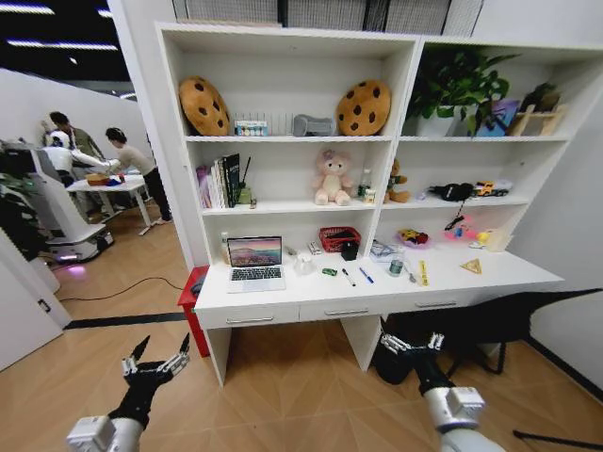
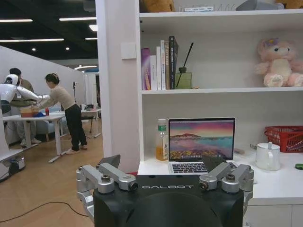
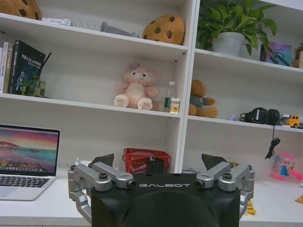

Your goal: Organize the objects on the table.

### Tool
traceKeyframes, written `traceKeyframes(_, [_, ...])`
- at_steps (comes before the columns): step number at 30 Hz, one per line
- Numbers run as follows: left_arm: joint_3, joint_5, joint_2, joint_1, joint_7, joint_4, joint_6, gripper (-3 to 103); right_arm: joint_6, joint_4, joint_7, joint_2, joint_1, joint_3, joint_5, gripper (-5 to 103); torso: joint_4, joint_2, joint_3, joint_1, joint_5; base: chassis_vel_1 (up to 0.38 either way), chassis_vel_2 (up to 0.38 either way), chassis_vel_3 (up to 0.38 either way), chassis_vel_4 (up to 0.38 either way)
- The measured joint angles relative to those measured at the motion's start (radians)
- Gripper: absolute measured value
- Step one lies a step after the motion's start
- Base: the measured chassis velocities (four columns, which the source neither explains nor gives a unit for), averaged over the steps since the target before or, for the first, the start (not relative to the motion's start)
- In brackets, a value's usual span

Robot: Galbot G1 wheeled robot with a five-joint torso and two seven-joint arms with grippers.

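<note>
Down low in the head view, the left gripper (image 1: 155,363) is hanging with its fingers spread wide and gripping nothing, poised over the wooden floor (image 1: 283,395) well short of the desk (image 1: 283,299). Opposite it, the right gripper (image 1: 412,343) is likewise holding its fingers apart and empty, hovering in front of the desk's right half. Beyond both, the long white desk is carrying the clutter: a silver laptop (image 1: 255,263) is sitting open on the left part of the top, its screen showing a sunset scene. Right of it, a tiny green toy car (image 1: 329,272) is lying near the middle, with a black pen (image 1: 348,277) and a blue pen (image 1: 366,275) resting just beside it, apart from one another. Behind them a red basket (image 1: 338,238) is standing against the back panel, and a white kettle (image 2: 268,156) is sitting between the laptop and the basket. On the shelf above, a pink plush bear (image 1: 333,179) is sitting upright, and books (image 1: 220,181) are standing to its left.
</note>
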State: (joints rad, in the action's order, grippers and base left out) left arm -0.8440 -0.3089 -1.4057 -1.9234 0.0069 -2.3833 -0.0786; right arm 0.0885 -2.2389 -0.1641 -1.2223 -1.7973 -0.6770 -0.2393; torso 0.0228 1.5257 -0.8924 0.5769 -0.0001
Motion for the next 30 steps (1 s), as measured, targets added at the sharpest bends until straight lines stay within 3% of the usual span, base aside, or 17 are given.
traceKeyframes(14, [-0.003, -0.017, 0.058, 0.004, -0.008, -0.003, -0.009, 96, -0.011, -0.023, 0.023, -0.010, -0.010, 0.015, -0.016, 100, -0.0001, 0.000, 0.000, 0.000, 0.0001, 0.000, 0.000, 0.000, 0.000])
traceKeyframes(18, [-0.001, -0.018, 0.048, 0.004, -0.011, -0.001, -0.002, 91, -0.014, -0.029, 0.034, -0.008, -0.019, 0.015, -0.021, 100, -0.0001, 0.000, 0.000, 0.000, 0.0001, 0.000, 0.000, 0.000, 0.000])
traceKeyframes(30, [0.013, -0.007, 0.029, 0.009, -0.018, -0.005, -0.001, 96, -0.036, -0.036, 0.044, -0.019, -0.007, 0.020, -0.025, 100, -0.0001, 0.000, 0.000, 0.000, 0.0001, 0.000, 0.000, 0.000, 0.000])
